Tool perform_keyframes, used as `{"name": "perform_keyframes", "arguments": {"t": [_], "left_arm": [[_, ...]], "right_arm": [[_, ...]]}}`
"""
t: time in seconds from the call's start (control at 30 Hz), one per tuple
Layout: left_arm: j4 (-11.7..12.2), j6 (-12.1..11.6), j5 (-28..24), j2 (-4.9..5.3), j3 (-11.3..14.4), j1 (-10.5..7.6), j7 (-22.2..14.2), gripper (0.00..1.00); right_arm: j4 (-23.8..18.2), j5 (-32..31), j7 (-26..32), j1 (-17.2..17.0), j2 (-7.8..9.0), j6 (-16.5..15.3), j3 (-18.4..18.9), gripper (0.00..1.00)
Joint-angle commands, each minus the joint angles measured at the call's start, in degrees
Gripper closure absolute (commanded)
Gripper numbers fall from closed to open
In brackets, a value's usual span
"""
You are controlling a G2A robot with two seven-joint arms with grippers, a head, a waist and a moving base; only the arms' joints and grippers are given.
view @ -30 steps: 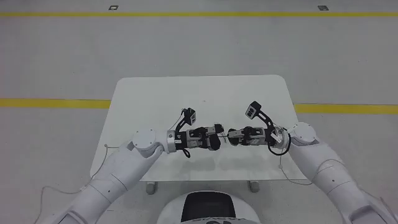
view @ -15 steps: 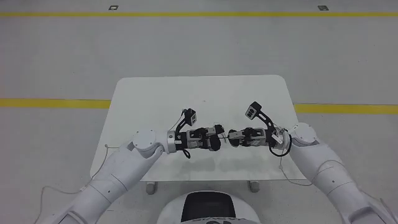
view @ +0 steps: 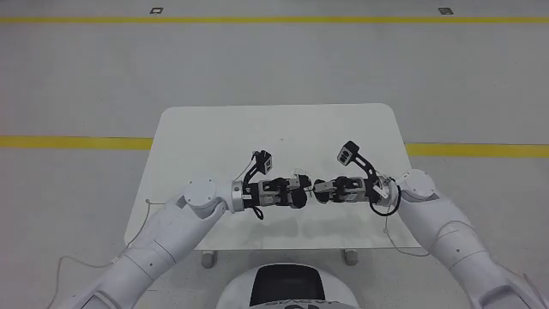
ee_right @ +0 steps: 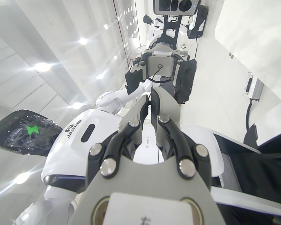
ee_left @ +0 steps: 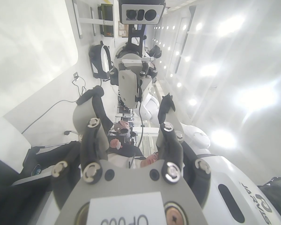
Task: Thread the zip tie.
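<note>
Over the white, round-cornered table (view: 214,129), near its 6 o'clock edge, two grippers meet nose to nose. The right gripper (ee_right: 150,94) pinches the zip tie (view: 309,190) between ribbed grey fingers (ee_right: 165,104). It's a thin black strip lying 3-to-9, pointing to 9 o'clock. The left gripper (ee_left: 129,97) faces it, black-padded fingers (ee_left: 94,95) spread.

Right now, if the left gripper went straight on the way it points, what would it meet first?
Probably the right gripper, which faces the left gripper head-on over the table. What looks like the zip tie sticks out of its fingers and might come first; depth is unclear.
</note>
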Motion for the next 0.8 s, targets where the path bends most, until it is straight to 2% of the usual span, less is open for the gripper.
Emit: {"name": "perform_keyframes", "arguments": {"t": [0.0, 0.23, 0.47, 0.77], "left_arm": [[0.01, 0.00, 0.01, 0.01, 0.01, -0.01, -0.02, 0.54], [0.07, -0.04, 0.48, 0.07, 0.20, -0.03, -0.32, 0.64], [0.15, 0.22, 0.63, 0.10, 0.36, -0.13, -0.41, 0.78], [0.38, 0.45, 0.76, 0.07, 0.72, -0.35, -0.54, 0.86]], "right_arm": [[0.21, -0.45, -0.31, 0.03, -0.02, 0.25, 0.07, 1.00], [0.44, -2.38, -1.34, 0.12, -0.08, 1.30, 0.21, 1.00], [0.51, -4.11, -2.02, 0.23, -0.21, 2.41, -0.05, 1.00], [1.20, -4.90, -2.07, 0.56, -0.48, 3.03, -0.27, 1.00]]}}
